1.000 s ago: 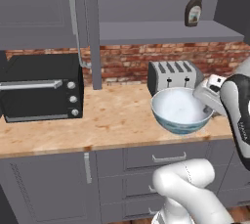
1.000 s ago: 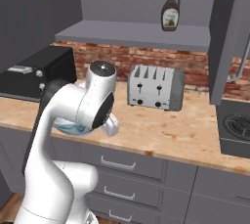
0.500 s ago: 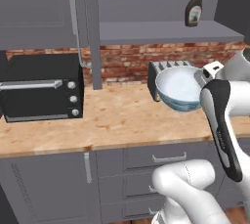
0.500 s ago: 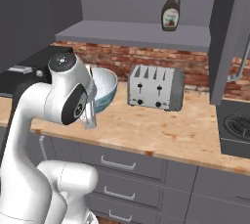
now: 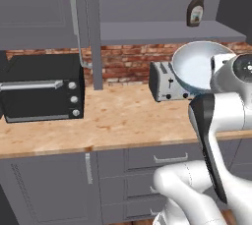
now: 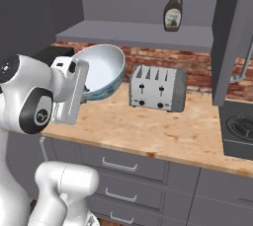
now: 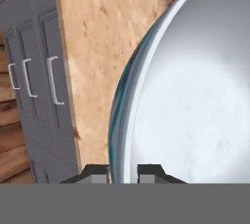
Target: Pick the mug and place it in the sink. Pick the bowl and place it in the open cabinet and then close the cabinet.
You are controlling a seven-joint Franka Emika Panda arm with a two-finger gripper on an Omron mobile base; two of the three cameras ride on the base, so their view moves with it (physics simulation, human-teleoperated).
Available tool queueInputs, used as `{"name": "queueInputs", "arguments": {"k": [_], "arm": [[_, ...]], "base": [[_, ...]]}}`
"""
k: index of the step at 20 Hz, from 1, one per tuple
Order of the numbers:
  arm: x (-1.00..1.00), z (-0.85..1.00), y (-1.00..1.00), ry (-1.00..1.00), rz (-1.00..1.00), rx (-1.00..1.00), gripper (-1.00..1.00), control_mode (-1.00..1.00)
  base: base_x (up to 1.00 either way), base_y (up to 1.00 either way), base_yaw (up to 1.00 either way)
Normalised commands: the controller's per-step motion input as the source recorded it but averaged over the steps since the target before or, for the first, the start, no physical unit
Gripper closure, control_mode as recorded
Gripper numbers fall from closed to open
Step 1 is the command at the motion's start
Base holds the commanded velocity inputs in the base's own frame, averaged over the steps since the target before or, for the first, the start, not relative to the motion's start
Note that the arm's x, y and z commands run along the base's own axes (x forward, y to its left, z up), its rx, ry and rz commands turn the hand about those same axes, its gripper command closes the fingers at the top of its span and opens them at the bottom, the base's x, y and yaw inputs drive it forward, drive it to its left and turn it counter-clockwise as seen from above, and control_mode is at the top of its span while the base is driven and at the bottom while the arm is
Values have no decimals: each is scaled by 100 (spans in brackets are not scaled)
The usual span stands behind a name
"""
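- While clamped on the rim of the bowl (image 6: pixel 101 70), the end effector (image 7: pixel 123 171) has one finger either side of the wall in the hand view.
- Bowl has risen off the tabletop (image 5: pixel 118 121) since a second ago; it now hangs tilted, about level with the toaster (image 6: pixel 157 88) top, just under the shelf edge.
- Judgement: lift done, carry to the cabinet (image 5: pixel 162 30) comes next; door closing still to do.
- Cabinet shelf holds a sauce bottle (image 5: pixel 195 6) at its right; bare room to its left.
- Shelf lip sits near above the bowl; open door (image 5: pixel 93 27) stands to the left, toaster just beside.
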Motion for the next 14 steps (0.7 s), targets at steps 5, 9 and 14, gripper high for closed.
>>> {"name": "queueInputs", "arguments": {"k": [5,9,14], "arm": [[-1,68,0,-18,-22,12,100,-100],[42,51,7,0,-2,14,100,-100],[63,51,13,0,0,9,100,-100]], "base": [[0,0,0],[0,0,0],[0,0,0]]}}
